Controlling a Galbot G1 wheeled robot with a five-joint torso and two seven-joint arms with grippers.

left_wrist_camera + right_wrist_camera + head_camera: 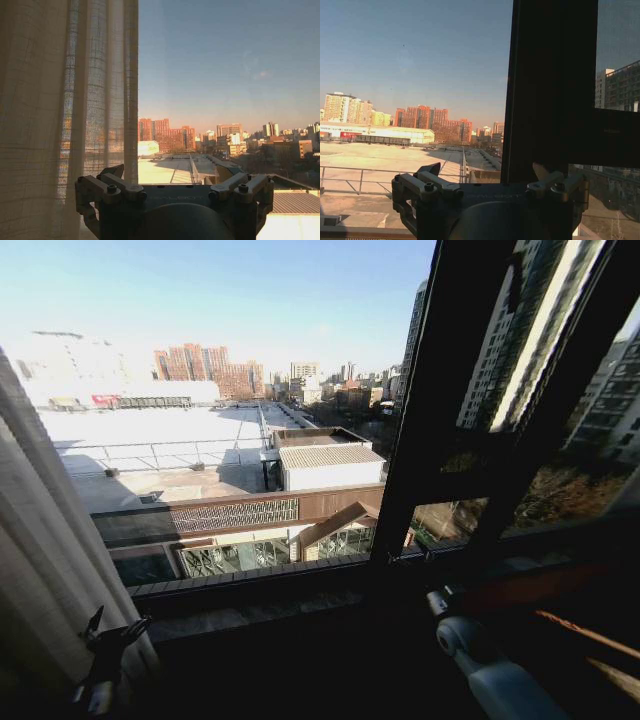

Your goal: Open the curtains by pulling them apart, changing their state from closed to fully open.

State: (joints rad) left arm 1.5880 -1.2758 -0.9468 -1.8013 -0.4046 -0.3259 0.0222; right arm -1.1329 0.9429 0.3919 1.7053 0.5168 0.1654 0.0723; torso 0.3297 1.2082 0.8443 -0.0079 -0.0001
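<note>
Nearest the head camera, low on the left, the left gripper (112, 632) hangs just beside the sheer curtain (45, 570), its two dark fingertips spread apart and closed on nothing; from this view I cannot tell whether a fingertip brushes the fabric. In the left wrist view the same claw (172, 176) stands wide, one finger (114, 172) near the curtain's edge and the other out over the open pane. The curtain (60, 110) is bunched at the left side of the window, a cream, loosely woven panel with narrow vertical pleats, thin enough that the buildings show faintly through it.

Low on the right, the right arm (480, 660) reaches toward the window sill (260, 612), its pale wrist joint in shadow. The right wrist view shows the right gripper (490, 172) with its fingers also set wide and holding nothing, close to the dark window frame (550, 90) that stands upright between two panes.

The glass (240, 360) to the right of the curtain is uncovered. Beyond it lie a flat pale rooftop (160, 440), a small white rooftop structure (330, 465), red-brick towers far off, and a tall apartment block to the right.
</note>
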